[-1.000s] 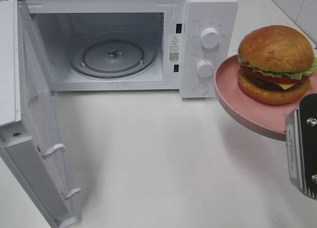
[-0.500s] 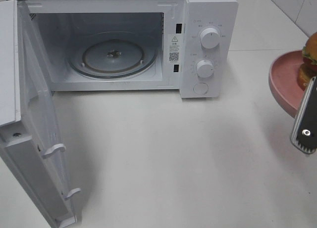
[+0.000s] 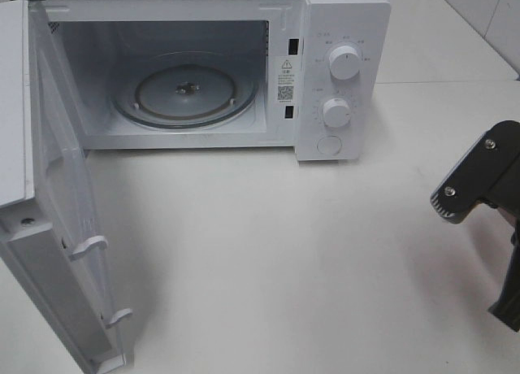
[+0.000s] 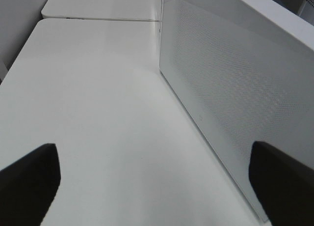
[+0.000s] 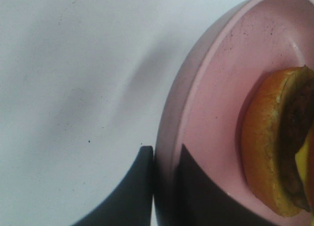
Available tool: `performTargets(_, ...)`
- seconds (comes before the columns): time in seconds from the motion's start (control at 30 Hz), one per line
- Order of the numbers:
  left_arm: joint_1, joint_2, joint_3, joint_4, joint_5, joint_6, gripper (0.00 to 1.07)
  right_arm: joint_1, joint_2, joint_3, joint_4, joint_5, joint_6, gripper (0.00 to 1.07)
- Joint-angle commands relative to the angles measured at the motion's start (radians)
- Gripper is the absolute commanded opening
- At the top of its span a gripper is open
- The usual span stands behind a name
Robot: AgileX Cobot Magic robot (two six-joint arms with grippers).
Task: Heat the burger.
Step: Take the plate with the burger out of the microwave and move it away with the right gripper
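The right gripper [image 5: 164, 186] is pinching the plate [image 5: 211, 113] rim (fingers pressed tight); the burger [image 5: 277, 142] is sitting on it. The left gripper [image 4: 157, 182] is hanging spread wide beside the microwave [image 3: 341, 73] door [image 4: 235, 98].

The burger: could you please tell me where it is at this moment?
The burger shows only in the right wrist view, sitting on the pink plate whose rim the right gripper pinches; the exterior high view does not show it.

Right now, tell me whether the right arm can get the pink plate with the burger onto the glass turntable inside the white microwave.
Probably yes: the door stands wide open, the turntable is bare, and the right pincer grips the plate's rim.
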Motion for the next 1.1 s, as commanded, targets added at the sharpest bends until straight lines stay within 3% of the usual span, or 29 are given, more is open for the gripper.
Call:
performTargets(0.03,0.001,-0.019,0.004,0.001,-0.005,-0.001,1.0,0.003,0.084,-0.015,-0.071,0.067,0.176,0.0)
performTargets(0.33,0.001,-0.019,0.004,0.001,-0.005,-0.001,1.0,0.0,0.262,-0.113,-0.071,0.136,0.384,0.0)
performTargets(0.8,0.001,-0.019,0.004,0.001,-0.005,-0.001,1.0,-0.001,0.434,-0.176,-0.064,0.125,0.431,0.0)
performTargets(1.1,0.001,-0.019,0.004,0.001,-0.005,-0.001,1.0,-0.112,0.45,-0.174,-0.069,0.055,0.468,0.0)
